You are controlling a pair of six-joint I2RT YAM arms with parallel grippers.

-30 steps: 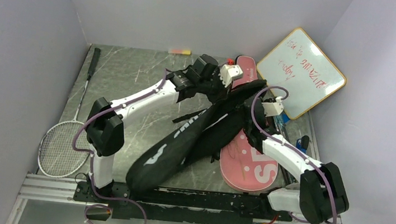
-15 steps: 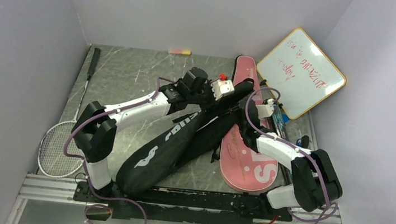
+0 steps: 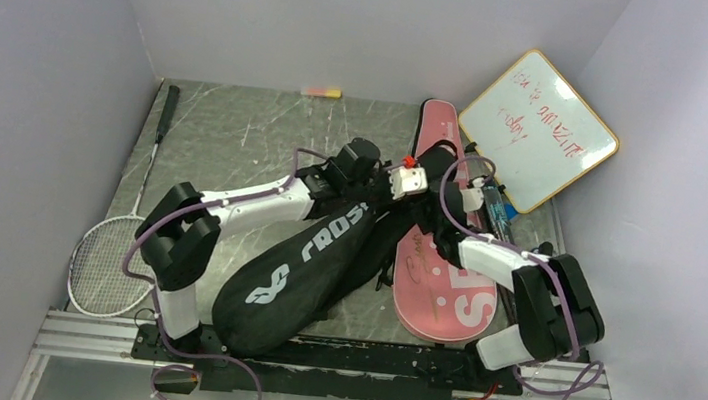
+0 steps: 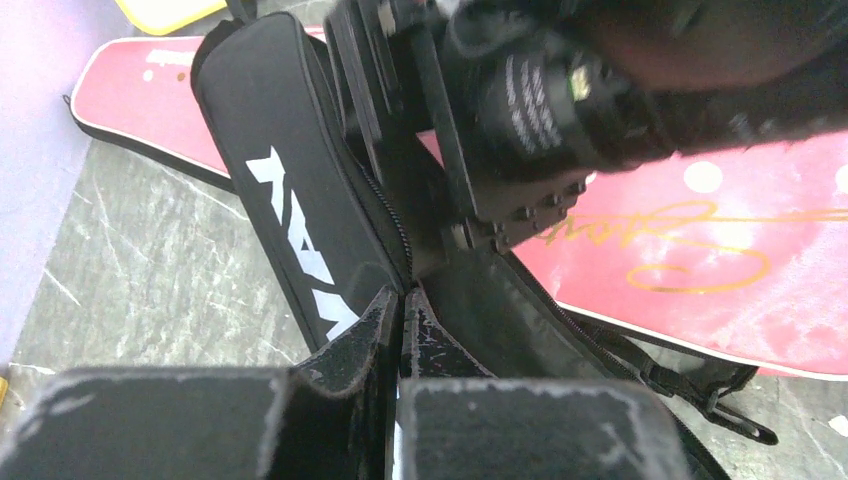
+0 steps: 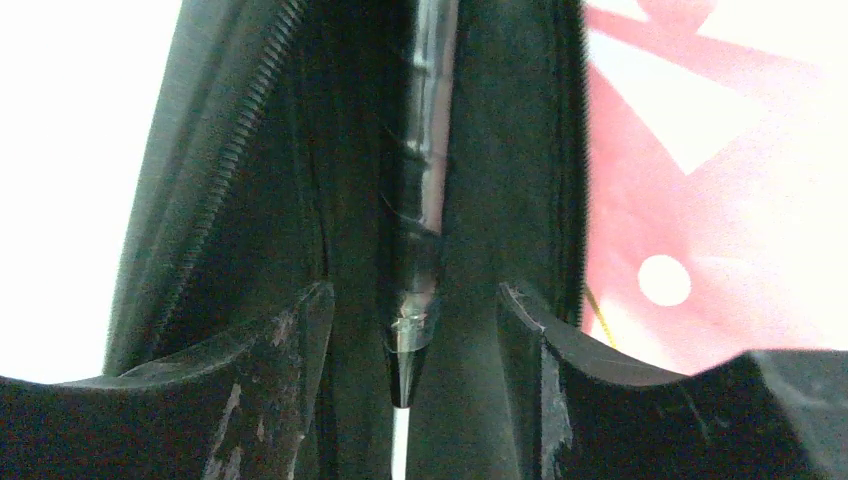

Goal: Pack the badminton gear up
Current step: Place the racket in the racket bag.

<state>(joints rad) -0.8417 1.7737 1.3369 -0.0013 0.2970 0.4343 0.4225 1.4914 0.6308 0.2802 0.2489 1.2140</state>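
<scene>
**Black cover [image 3: 307, 265] lowered onto bench [image 3: 236, 136]; right tool let go.**
Top: lies flatter than a second ago, "CROS" lettering now facing up, wide end at the near edge, neck resting over pink cover [image 3: 445, 296]. Left arm [image 3: 249, 198] stretched low along it. Right arm [image 3: 494, 261] folded tight, wrist at the neck. White racket [image 3: 112, 253] well apart at far left.
Left wrist: left tool [image 4: 400, 320] clenched on the black cover's zip edge.
Right wrist: right tool [image 5: 410, 335] spread wider than before, fingers either side of a dark handle [image 5: 422, 200] inside the open cover, apart from it.
</scene>
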